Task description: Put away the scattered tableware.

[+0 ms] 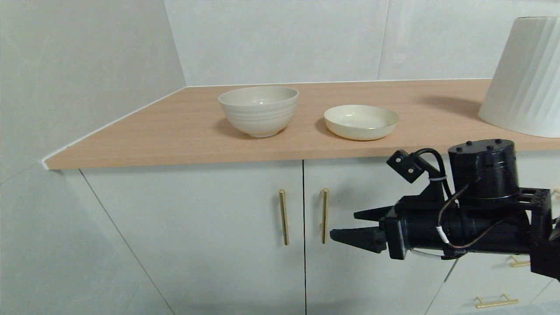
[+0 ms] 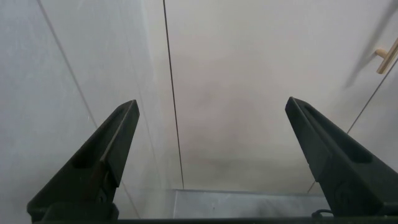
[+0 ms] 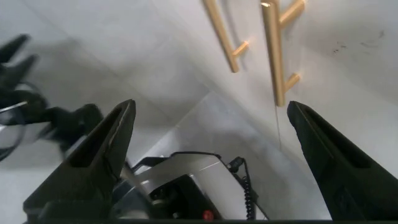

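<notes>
Pale tiled walls meet a wooden countertop (image 1: 183, 131) above white cabinet doors (image 1: 197, 227), which are shut, with two upright brass handles (image 1: 283, 216) flanking the seam between them. Both pieces of tableware sit on that countertop, above and beyond the right gripper (image 1: 345, 225): a deep ribbed bowl (image 1: 259, 110) and, near it but not touching, a shallow dish (image 1: 361, 121). A white ribbed lampshade (image 1: 525, 78) stands well apart from them, above the arm. The right gripper hangs in front of the doors at handle height, its jaws spread with nothing between them, their tips pointing towards the nearer handle and just short of it. The left gripper (image 2: 211, 102) also has its jaws wide apart and empty, with only plain pale panel and a dark seam ahead of them. By my reading the task has hardly begun: nothing is stored, both vessels are untouched, and the cupboard is closed. Opening a door looks like the step in hand, with bowl and dish both left to carry in afterwards.
</notes>
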You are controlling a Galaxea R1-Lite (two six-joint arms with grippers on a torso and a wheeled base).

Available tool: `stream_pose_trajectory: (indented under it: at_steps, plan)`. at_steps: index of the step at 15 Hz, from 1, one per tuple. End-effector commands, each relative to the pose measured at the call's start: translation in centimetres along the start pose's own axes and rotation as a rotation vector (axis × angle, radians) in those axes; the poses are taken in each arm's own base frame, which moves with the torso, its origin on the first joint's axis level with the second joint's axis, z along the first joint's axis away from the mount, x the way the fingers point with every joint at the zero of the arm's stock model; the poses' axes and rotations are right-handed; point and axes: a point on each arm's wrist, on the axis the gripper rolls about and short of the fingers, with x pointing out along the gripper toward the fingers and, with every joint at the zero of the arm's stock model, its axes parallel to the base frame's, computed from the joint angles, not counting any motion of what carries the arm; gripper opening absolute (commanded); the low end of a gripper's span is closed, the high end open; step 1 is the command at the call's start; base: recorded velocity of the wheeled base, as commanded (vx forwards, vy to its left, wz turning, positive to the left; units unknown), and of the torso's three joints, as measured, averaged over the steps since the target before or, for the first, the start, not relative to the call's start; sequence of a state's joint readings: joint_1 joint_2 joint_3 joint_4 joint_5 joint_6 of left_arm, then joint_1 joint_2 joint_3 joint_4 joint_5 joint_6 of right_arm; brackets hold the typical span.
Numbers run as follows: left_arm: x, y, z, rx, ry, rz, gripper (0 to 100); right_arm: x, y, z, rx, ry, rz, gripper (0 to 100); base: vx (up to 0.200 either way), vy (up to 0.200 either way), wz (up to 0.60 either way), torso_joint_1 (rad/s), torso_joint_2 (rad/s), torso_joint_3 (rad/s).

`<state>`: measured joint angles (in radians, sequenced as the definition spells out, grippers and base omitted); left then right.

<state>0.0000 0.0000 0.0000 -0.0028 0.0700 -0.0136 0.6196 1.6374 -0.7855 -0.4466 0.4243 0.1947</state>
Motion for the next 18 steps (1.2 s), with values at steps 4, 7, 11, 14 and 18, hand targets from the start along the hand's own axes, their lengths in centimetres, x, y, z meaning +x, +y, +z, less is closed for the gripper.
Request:
stream_pose_trajectory:
  at_steps: [4, 7, 11, 14, 18]
  plan:
    - [0.0, 0.0, 0.0, 0.0, 0.0, 0.001, 100, 5.1, -0.6, -1.6, -0.019, 0.0, -0.075, 100, 0.0, 0.0, 0.0, 0.0, 0.0, 0.0]
    - [0.0, 0.0, 0.0, 0.0, 0.0, 0.001, 100, 6.6, -1.0, -2.3, 0.0, -0.047, -0.089, 100, 0.0, 0.0, 0.0, 0.0, 0.0, 0.0]
    - [0.0, 0.0, 0.0, 0.0, 0.0, 0.001, 100, 7.2, -1.0, -2.2, 0.014, -0.092, -0.078, 100, 0.0, 0.0, 0.0, 0.0, 0.0, 0.0]
    - [0.0, 0.0, 0.0, 0.0, 0.0, 0.001, 100, 7.6, -1.0, -2.3, 0.034, -0.109, -0.076, 100, 0.0, 0.0, 0.0, 0.0, 0.0, 0.0]
    - [0.0, 0.0, 0.0, 0.0, 0.0, 0.001, 100, 8.3, -1.0, -2.4, 0.041, -0.156, -0.057, 100, 0.0, 0.0, 0.0, 0.0, 0.0, 0.0]
